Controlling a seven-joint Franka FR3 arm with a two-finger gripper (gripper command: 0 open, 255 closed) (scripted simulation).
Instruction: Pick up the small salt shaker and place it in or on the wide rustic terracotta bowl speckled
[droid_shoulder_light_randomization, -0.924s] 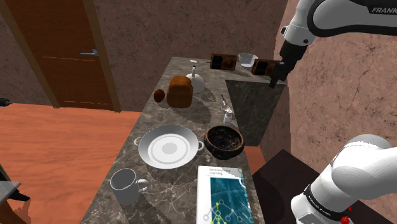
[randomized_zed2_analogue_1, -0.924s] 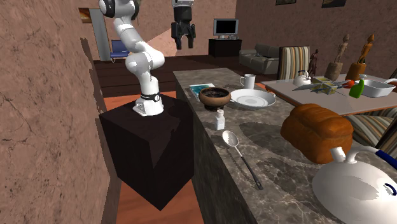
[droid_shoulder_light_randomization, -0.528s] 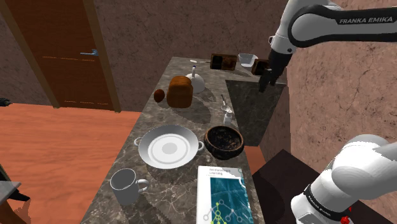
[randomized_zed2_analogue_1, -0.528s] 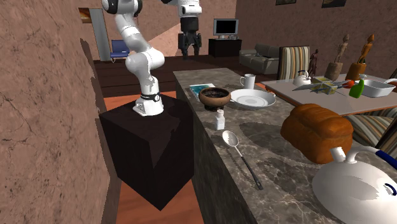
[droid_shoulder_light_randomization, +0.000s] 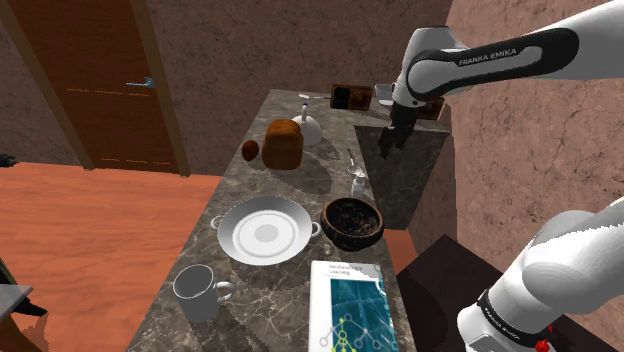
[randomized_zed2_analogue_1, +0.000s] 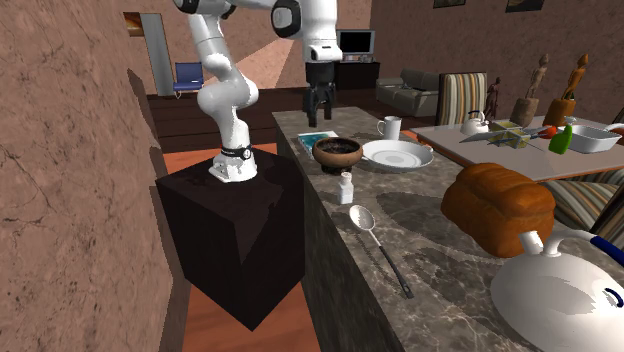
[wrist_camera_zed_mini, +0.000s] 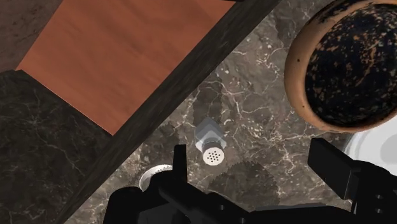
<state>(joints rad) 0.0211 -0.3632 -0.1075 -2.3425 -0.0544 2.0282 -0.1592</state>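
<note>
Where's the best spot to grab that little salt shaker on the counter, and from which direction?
Come from straight above: the salt shaker stands upright, its holed cap facing the open gripper. Clamp opposite sides of its body, just under the cap. The bowl and the spoon lie apart from it, so there is likely room.

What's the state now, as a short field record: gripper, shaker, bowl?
gripper: open, empty, roughly above the shaker
shaker: upright on the counter, apart from the bowl, untouched
bowl: empty, dark speckled inside
step: grasp not yet made
</note>
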